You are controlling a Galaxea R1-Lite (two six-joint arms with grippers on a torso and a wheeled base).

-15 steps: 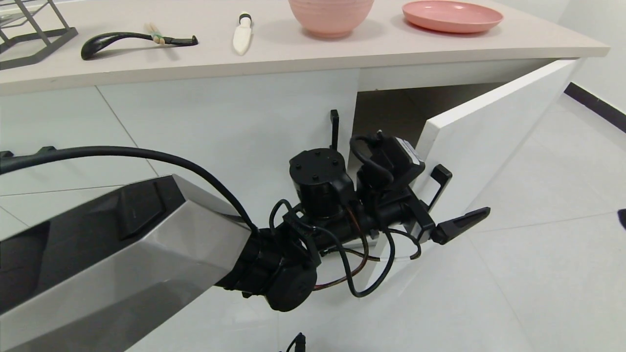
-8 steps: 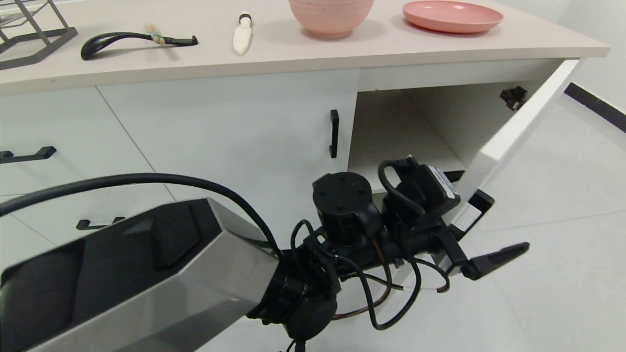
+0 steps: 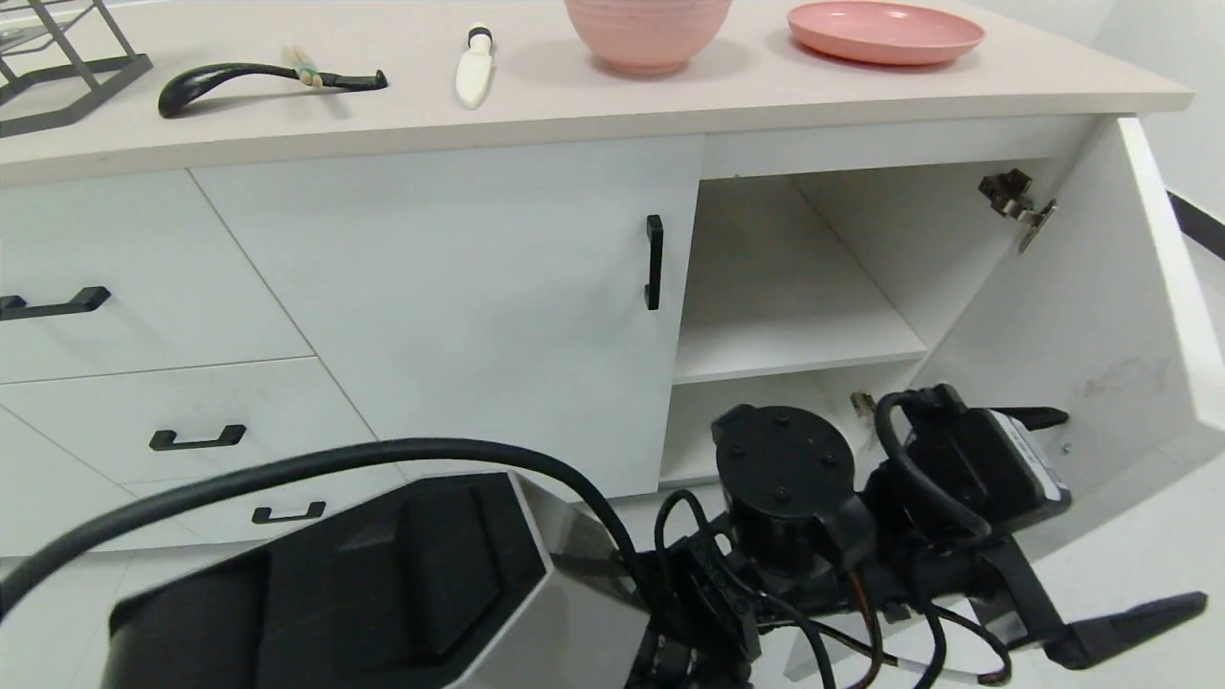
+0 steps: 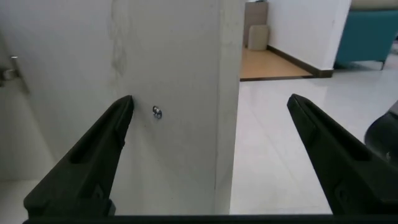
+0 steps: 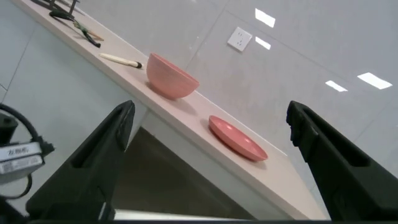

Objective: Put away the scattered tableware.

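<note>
My left pincer [image 3: 1129, 509] gapes open just beside the wide-open cabinet door [image 3: 1081, 316], pink bowl [image 3: 647, 33] and plate [image 3: 885, 31] on the tabletop [image 3: 536, 105] above that door; I'd back off squarely, clear of its edge, before lifting.

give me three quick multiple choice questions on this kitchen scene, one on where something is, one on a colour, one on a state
1. Where does the pink bowl stand?
A. on the counter, beside the pink plate
B. on a chair
C. in a sink

2. What colour is the ladle?
A. white
B. pink
C. black

3. The cupboard door is:
A. shut
B. open
C. missing

Answers:
1 A, the head view shows the bowl on the counter with the plate next to it.
2 C, the ladle shows dark black against the pale top.
3 B, the door is swung out and the shelf inside lies in plain sight.
</note>
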